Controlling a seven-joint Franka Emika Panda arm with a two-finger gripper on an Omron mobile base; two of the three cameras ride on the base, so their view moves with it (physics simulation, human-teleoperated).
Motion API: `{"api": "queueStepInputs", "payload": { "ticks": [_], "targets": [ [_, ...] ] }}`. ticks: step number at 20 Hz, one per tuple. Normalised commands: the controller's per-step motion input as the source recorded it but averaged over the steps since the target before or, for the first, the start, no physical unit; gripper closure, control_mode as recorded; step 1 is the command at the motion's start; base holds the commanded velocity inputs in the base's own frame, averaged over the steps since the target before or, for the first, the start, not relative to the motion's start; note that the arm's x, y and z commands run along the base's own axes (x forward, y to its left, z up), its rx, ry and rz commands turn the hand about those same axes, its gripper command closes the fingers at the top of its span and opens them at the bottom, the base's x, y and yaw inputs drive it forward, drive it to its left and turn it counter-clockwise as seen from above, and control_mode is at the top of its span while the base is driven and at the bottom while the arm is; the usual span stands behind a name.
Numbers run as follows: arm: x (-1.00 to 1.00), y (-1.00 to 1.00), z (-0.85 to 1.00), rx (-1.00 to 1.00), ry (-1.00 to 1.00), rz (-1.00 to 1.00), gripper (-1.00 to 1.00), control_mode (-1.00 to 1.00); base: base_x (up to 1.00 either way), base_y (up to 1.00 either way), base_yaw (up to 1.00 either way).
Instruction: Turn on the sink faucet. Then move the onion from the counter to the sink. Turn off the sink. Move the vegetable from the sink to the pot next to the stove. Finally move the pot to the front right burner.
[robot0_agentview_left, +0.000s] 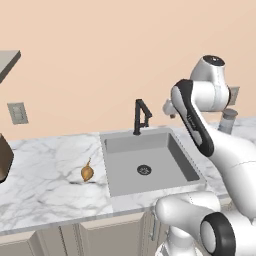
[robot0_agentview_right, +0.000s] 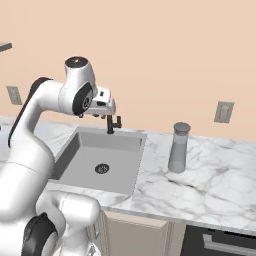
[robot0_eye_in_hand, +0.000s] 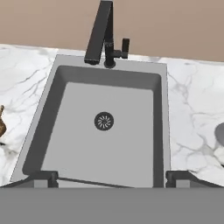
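Tool (robot0_eye_in_hand: 111, 177) released, jaws spread wide, nothing held, hanging above sink (robot0_eye_in_hand: 61, 113) short of faucet (robot0_eye_in_hand: 105, 35). Faucet at back rim of basin, no water visible. Faucet rigid metal, small side lever likely light to push; contact lever tip. Onion (robot0_agentview_left: 87, 173) on tabletop (robot0_agentview_left: 45, 170) left of sink: light, round, slippery skin; grip across bulb.

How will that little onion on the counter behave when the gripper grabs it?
The onion is a rounded bulb lying on its side on the counter, so it will likely roll if nudged. Its smooth skin may slip between fingers. The thin stem tip looks easy to snap.
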Motion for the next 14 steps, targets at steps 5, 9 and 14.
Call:
{"api": "queueStepInputs", "payload": {
  "ticks": [5,9,14],
  "targets": [
    [0.0,-0.31,-0.26,0.06,-0.11,0.16,-1.0,-1.0,0.0,0.0,0.0],
    [0.12,-0.03,-0.36,0.02,-0.01,0.22,-1.0,-1.0,0.0,0.0,0.0],
    [0.35,-0.06,-0.33,0.01,0.0,0.32,-1.0,-1.0,0.0,0.0,0.0]
  ]
}}
